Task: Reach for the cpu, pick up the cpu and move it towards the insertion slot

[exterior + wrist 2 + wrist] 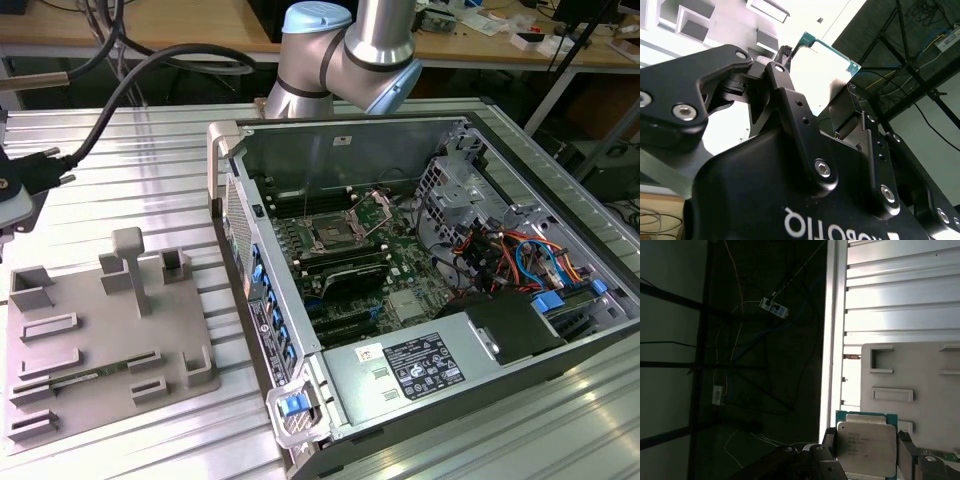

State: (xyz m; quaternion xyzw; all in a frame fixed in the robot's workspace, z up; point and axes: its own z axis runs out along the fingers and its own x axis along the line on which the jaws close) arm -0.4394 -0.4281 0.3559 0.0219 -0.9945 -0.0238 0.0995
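Exterior view: the slot, a shiny square frame with a dark centre, sits on the green board inside the open case. A grey moulded tray lies on the ribbed metal desk.

Second wrist view: the black claw is clamped on the cpu by its edges.

First wrist view: the silvery, green-rimmed cpu hangs at the desk edge beside the tray. Dark open room lies beyond.

We see soft, even room light in the exterior view, with a pale sheen on the ribbed table and mild shade inside the computer case. In the second wrist view glare washes the cpu white; the first wrist view splits into dim and overbright halves.
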